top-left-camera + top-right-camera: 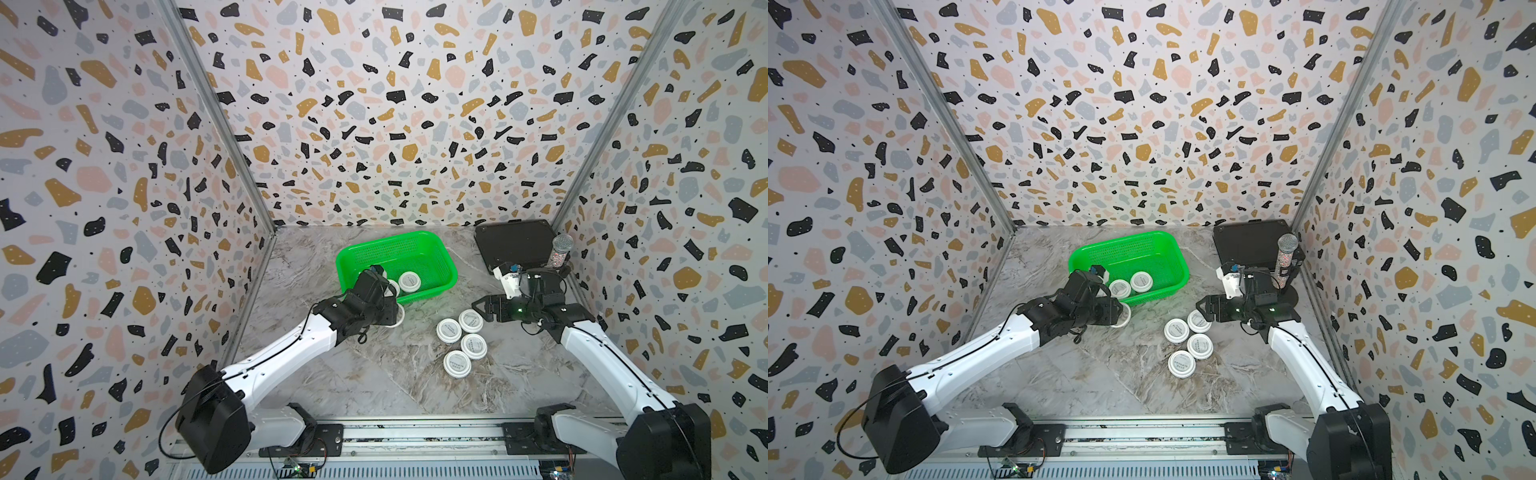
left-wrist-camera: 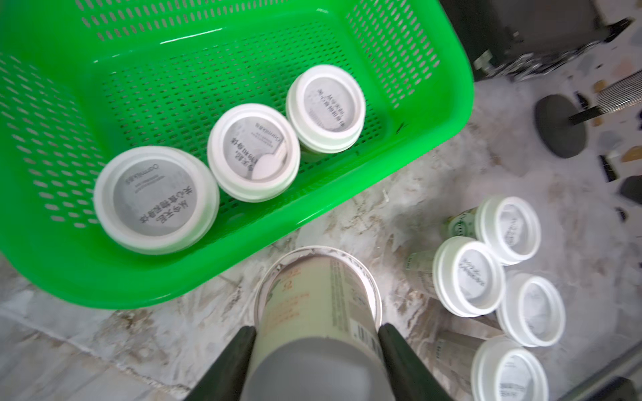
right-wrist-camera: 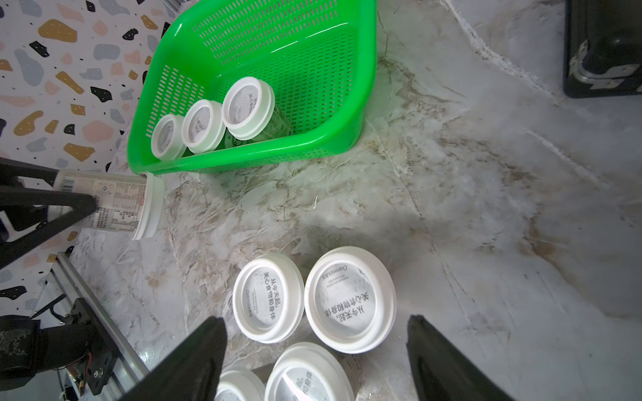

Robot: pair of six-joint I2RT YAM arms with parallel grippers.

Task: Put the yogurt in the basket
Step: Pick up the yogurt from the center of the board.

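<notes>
Bright even light, soft shadows; left wrist view blurred, edges perhaps warped.

The left arm stretches from lower left to the centre of a top view, its left gripper clamped on a yogurt cup. The right arm comes from lower right; the right gripper stands with jaws wide apart.

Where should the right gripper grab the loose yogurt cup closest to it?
Grip the nearest cup by its side wall just under the lid, from above. It stands upright, and the overhanging lid should stop it slipping. Neighbouring cups crowd its left and near sides, so the open right gripper likely must straddle it diagonally.
</notes>
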